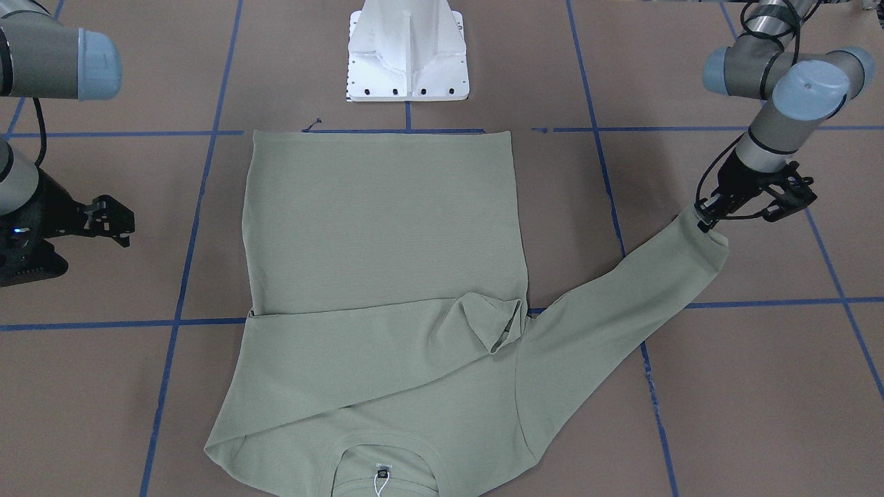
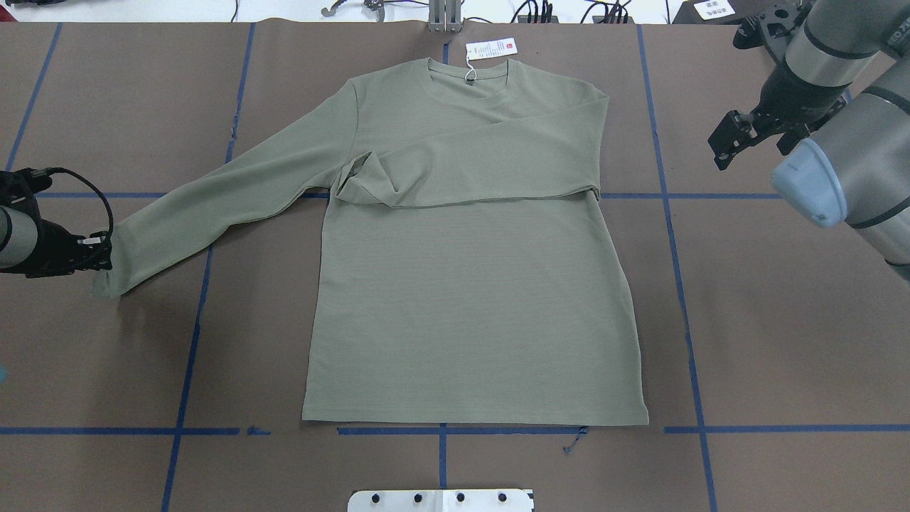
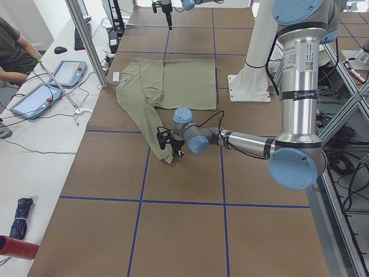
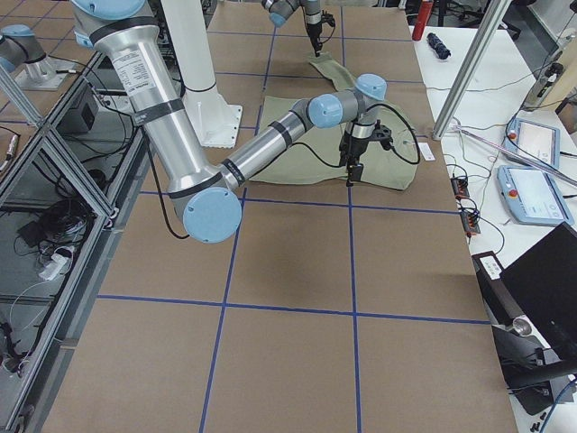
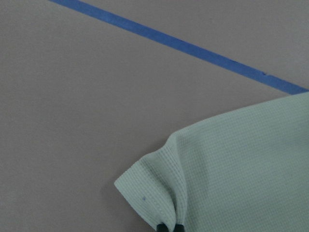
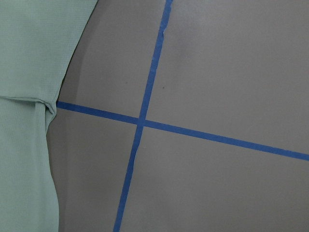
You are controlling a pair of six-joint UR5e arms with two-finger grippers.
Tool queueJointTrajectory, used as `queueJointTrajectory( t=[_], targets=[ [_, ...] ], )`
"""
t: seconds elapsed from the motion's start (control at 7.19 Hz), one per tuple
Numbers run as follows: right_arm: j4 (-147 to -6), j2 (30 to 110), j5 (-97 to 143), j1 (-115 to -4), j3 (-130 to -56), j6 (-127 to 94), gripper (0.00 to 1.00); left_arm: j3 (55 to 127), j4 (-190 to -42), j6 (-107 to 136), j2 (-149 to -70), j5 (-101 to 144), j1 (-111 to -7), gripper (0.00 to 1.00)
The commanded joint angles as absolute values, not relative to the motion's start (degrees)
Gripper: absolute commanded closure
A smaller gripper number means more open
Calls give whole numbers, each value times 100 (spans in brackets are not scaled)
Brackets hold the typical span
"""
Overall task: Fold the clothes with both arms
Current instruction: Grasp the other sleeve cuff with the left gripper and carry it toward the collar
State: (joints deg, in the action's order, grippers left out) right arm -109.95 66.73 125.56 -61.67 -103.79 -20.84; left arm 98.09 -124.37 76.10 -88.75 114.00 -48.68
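Seen from overhead, the black two-finger left gripper sits at the table's 9 o'clock edge. Its fingers are pinched tight on the cuff of the pale sage-green long-sleeved knit shirt. The left wrist view shows the dark fingertips nipping the puckered edge of that cuff. From the cuff the sleeve runs straight toward 2 o'clock and joins the shoulder.

The shirt's body lies flat in the middle of the brown paper-covered table, which is marked off by a grid of blue tape lines. The collar points to 12 o'clock and the hem to 6 o'clock. The other sleeve is folded across the chest, with its crumpled cuff ending near the armpit on the 9 o'clock side. A white hang tag with a red mark lies just beyond the collar at 12 o'clock.

At about 2 o'clock the black right gripper hangs above bare table, well apart from the shirt. Its fingers are spread and hold nothing.
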Motion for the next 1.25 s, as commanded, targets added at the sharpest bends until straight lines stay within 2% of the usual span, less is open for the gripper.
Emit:
queueJointTrajectory(
  t=[0.0,0.28,0.42,0.83,1.11],
  targets=[
    [-10995,7117,12603,-6397,-10695,-2092,0,9835,-11231,7559,-9995,11391,-4913,100],
    [-10995,7539,12595,-6565,-10932,-2092,0,9713,-9929,7576,-11479,11234,-4974,100],
    [-10995,7776,12621,-6618,-11029,-2100,0,9312,-9479,7611,-12401,11085,-4966,100],
    [-10453,8357,12953,-6776,-11162,-2171,0,8170,-9553,7620,-14468,10830,-4774,100],
    [-10424,8367,12973,-6785,-11153,-2180,0,7491,-10007,8450,-15360,10391,-3906,100]
  ],
)
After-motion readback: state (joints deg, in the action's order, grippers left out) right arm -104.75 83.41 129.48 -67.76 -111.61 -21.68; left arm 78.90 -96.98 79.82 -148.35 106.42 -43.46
